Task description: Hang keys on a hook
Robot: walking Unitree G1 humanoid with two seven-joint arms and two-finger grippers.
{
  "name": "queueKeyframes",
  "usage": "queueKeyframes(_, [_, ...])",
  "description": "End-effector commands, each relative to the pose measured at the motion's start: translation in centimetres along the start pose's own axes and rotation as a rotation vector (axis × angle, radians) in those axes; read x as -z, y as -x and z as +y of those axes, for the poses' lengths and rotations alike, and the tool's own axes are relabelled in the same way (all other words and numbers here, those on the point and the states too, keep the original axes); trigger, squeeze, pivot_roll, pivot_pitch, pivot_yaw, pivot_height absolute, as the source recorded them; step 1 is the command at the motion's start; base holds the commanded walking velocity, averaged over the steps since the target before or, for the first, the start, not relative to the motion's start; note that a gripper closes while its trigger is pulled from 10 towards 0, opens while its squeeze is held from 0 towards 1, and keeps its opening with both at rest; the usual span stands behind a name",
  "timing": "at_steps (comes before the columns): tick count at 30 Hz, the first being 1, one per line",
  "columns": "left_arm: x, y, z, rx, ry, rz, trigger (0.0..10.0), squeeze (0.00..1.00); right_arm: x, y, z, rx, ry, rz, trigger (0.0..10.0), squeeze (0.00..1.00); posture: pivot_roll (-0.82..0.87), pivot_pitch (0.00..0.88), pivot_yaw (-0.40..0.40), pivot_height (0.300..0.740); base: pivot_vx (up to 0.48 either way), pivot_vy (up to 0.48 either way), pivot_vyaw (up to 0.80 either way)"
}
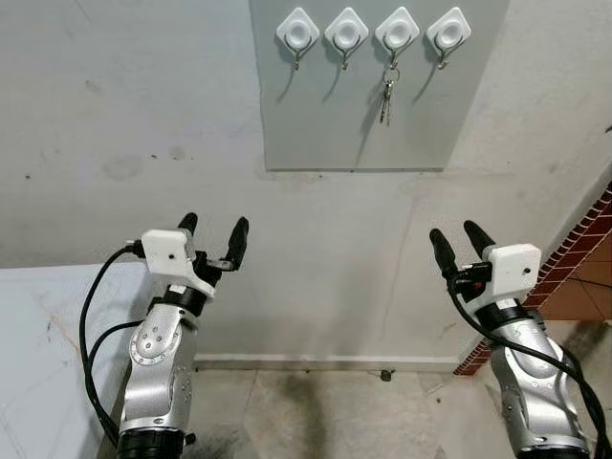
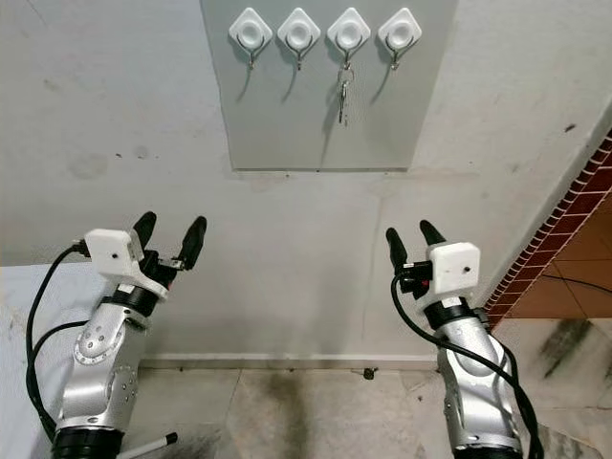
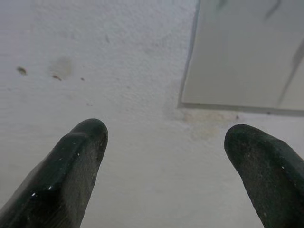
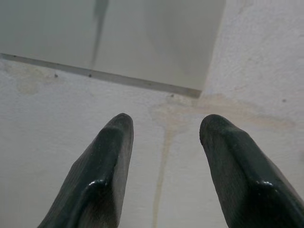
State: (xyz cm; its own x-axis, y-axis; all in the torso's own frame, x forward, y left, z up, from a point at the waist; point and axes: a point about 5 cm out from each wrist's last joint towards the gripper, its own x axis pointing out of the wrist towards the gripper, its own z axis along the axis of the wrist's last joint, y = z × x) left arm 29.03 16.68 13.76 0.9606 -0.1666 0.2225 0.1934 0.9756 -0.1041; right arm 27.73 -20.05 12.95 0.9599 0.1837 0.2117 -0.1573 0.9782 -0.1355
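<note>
A bunch of keys [image 1: 386, 98] hangs from the third white hook [image 1: 396, 31] on a grey wall board [image 1: 316, 134], with more white hooks in the same row. My left gripper [image 1: 212, 232] is raised well below the board to its left, fingers [image 3: 71, 166] open and empty. Below and to the right of the board, my right gripper [image 1: 461, 239] is also open and holds nothing. Both point up at the wall, far from the keys.
A white table surface [image 1: 38, 363] lies at the lower left. A red brick-patterned edge [image 1: 574, 258] runs along the right wall. Tiled floor [image 1: 335, 421] lies below, and a pen-like object [image 2: 148, 446] rests on it near my left arm.
</note>
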Motion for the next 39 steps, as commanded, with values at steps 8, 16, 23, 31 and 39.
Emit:
queueKeyframes(8, [-1.2,0.5,-0.4,-0.161,-0.011,0.037,10.0,0.0,-2.1,0.3,0.4,0.05,0.026,-0.025,10.0,0.0,0.0,0.0,0.011,0.74,0.0,0.0,0.0])
queueKeyframes(16, [-1.5,0.3,-0.6,-0.133,0.014,0.035,10.0,0.0,-2.0,0.0,0.9,0.038,0.036,-0.01,10.0,0.0,0.0,0.0,0.008,0.74,0.0,0.0,0.6])
queueKeyframes(23, [-1.5,0.2,-0.2,-0.157,0.011,0.057,10.0,0.0,-2.1,0.0,0.8,0.049,0.02,0.004,10.0,0.0,0.0,0.0,0.009,0.74,0.0,0.0,0.8])
queueKeyframes(31, [-1.1,0.0,-0.4,-0.168,0.02,0.089,10.0,0.0,-2.3,0.0,0.9,0.05,0.014,0.005,10.0,0.0,-0.01,0.0,0.008,0.74,0.0,0.0,0.8])
queueKeyframes(39, [-0.9,-0.2,-0.6,-0.171,0.04,0.095,10.0,0.0,-2.4,-0.1,0.5,0.036,0.031,0.01,10.0,0.0,-0.01,0.0,-0.001,0.74,0.0,0.0,0.8])
